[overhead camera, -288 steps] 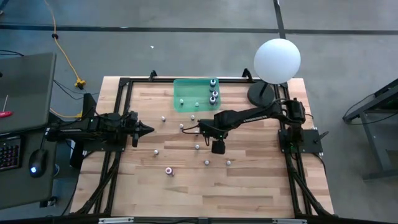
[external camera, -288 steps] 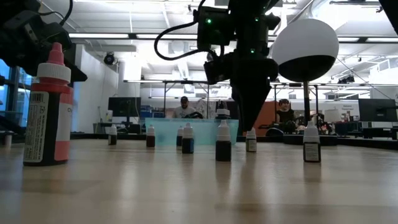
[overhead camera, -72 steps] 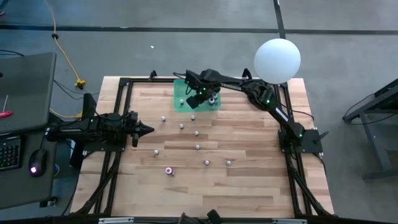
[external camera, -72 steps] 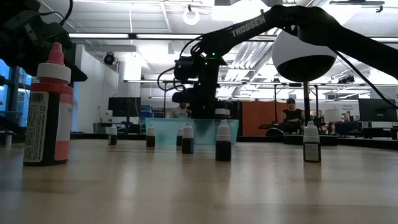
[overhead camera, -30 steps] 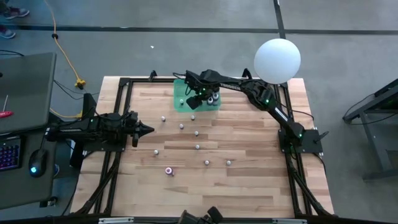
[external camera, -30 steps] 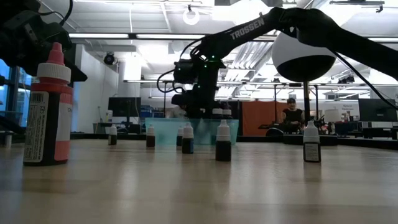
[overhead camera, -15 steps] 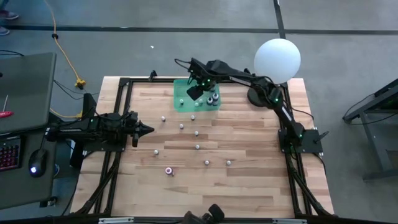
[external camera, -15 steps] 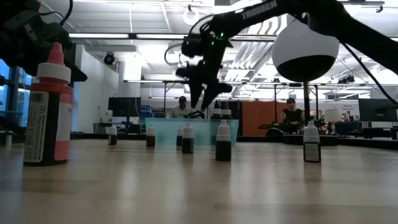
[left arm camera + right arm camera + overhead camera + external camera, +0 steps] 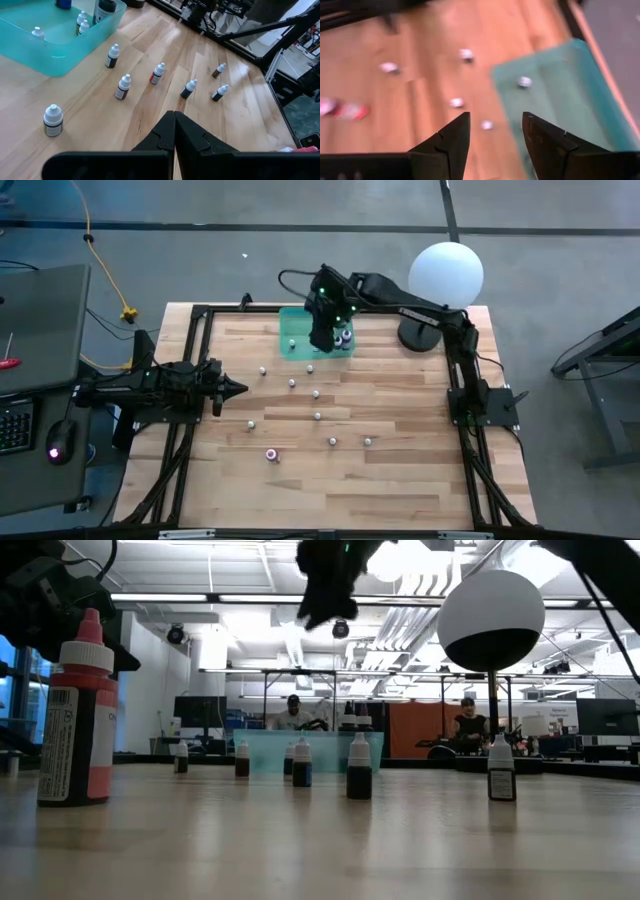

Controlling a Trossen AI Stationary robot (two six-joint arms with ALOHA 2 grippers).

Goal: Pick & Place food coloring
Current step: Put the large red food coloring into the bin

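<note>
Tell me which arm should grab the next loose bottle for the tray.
Probably the right. Its right gripper is open and empty above the green tray, with loose bottles just beyond the tray. The left gripper waits shut at the table's left side.

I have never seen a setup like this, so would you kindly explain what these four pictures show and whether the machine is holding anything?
It is a two-armed robot at a wooden table. One picture looks straight down, one looks level across the tabletop, and two come from cameras on the arms' wrists. Small food coloring bottles stand scattered on the wood, and a few already sit in the green tray. A white globe lamp stands at a far corner. The right end effector hangs open and empty above the tray. The left end effector waits shut at the table's left side, holding nothing.
</note>
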